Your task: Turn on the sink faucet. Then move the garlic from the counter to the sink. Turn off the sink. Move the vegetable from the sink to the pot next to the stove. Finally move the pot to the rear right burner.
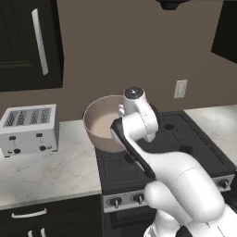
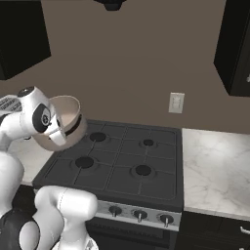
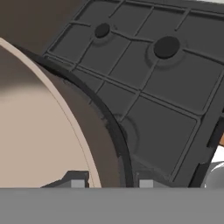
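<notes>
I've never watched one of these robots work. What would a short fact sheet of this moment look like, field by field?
Place: kitchen, black stove between marble counters
Held thing: tan pot, lifted clear of the stove and tilted
Grip: gripper shut on the pot's rim, one finger inside, one outside
Pot position: over the stove's left edge
Pot contents: none visible from this angle
Rear right burner: bare
Nearby: toaster on the left counter, wall outlet behind the stove

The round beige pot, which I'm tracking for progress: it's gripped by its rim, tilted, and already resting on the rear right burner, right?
Not quite. The round beige pot is gripped by its rim and tilted, but the right base view shows it held in the air over the stove's left edge, far from the rear right burner.
</notes>
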